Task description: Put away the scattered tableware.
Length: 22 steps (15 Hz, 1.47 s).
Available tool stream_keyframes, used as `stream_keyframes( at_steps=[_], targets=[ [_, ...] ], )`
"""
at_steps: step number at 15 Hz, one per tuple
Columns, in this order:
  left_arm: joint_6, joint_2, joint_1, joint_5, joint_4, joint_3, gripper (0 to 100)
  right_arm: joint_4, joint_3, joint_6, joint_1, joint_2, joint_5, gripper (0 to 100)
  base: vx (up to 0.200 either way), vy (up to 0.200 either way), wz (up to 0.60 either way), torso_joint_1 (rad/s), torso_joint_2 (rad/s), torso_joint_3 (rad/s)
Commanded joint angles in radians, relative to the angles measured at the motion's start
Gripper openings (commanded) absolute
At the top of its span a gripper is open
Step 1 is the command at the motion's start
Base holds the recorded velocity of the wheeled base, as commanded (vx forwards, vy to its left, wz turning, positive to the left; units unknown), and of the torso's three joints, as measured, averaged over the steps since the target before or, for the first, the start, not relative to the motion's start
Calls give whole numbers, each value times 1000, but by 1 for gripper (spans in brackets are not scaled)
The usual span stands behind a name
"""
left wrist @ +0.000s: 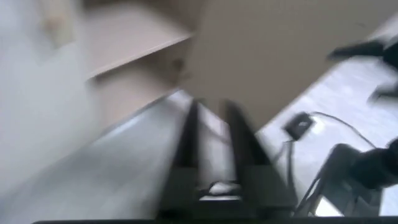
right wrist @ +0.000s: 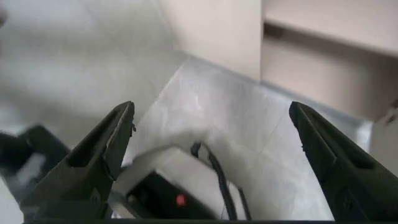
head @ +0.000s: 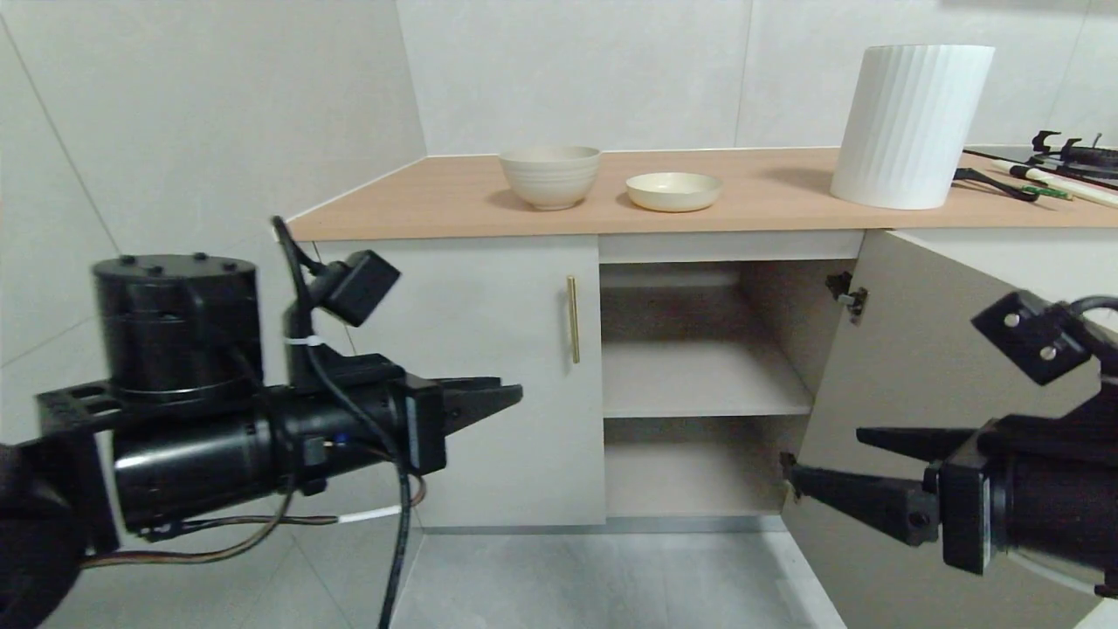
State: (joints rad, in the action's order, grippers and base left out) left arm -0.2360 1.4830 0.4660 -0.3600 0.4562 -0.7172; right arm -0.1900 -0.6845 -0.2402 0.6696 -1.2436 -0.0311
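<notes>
A cream ribbed bowl (head: pixel 550 175) and a shallow cream dish (head: pixel 673 190) stand side by side on the wooden countertop (head: pixel 419 201). Below them the cabinet (head: pixel 699 376) has its right door (head: pixel 891 367) swung open, showing two bare shelves. My left gripper (head: pixel 511 395) (left wrist: pixel 211 106) hangs in front of the closed left door, fingers slightly apart and holding nothing. My right gripper (head: pixel 825 454) (right wrist: pixel 211 109) sits low beside the open door, fingers spread wide with only floor between them. Both grippers are well below the counter.
A tall white ribbed container (head: pixel 908 127) stands on the counter's right part, with dark utensils (head: pixel 1004 183) and a stove burner (head: pixel 1079 153) beyond it. The closed left door carries a gold handle (head: pixel 573 319). Grey tiled floor (head: pixel 611 577) lies in front of the cabinet.
</notes>
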Motion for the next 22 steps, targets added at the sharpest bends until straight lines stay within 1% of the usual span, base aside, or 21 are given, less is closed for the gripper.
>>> stream_keyframes(
  at_steps=[1, 2, 3, 4, 6, 7, 8, 9, 10, 12, 15, 22],
  targets=[
    [3, -205, -87, 9, -73, 22, 100, 93, -178, 2, -47, -27, 3, 100, 0, 0, 0, 0, 0, 0],
    [3, -205, -87, 9, -73, 22, 100, 93, -178, 2, -47, -27, 3, 100, 0, 0, 0, 0, 0, 0],
    [6, -253, -112, 12, -100, 41, 100, 247, -306, 9, -85, -92, -3, 100, 0, 0, 0, 0, 0, 0],
    [9, -274, -139, 12, -122, 67, 100, 251, -323, 22, -85, -145, 0, 100, 0, 0, 0, 0, 0, 0],
    [7, -297, -199, 12, -137, 87, 100, 251, -329, 18, -85, -180, 17, 100, 0, 0, 0, 0, 0, 0],
    [6, -305, -260, 4, -143, 93, 100, 254, -325, 12, -88, -175, 20, 100, 0, 0, 0, 0, 0, 0],
    [0, -297, -277, -14, -143, 84, 100, 265, -317, 7, -102, -168, 25, 100, 0, 0, 0, 0, 0, 0],
    [-16, -296, -279, -40, -145, 79, 100, 268, -319, -8, -105, -168, 46, 100, 0, 0, 0, 0, 0, 0],
    [-40, -296, -279, -50, -140, 73, 100, 268, -308, -27, -105, -163, 72, 100, 0, 0, 0, 0, 0, 0],
    [-71, -300, -280, -43, -140, 56, 100, 268, -302, -30, -104, -148, 77, 100, 0, 0, 0, 0, 0, 0],
    [-72, -303, -279, -45, -140, 56, 100, 267, -294, -30, -100, -151, 72, 100, 0, 0, 0, 0, 0, 0],
    [-71, -306, -280, -48, -137, 56, 100, 267, -276, -28, -87, -152, 68, 100, 200, 0, 0, 3, 4, -2]
  ],
)
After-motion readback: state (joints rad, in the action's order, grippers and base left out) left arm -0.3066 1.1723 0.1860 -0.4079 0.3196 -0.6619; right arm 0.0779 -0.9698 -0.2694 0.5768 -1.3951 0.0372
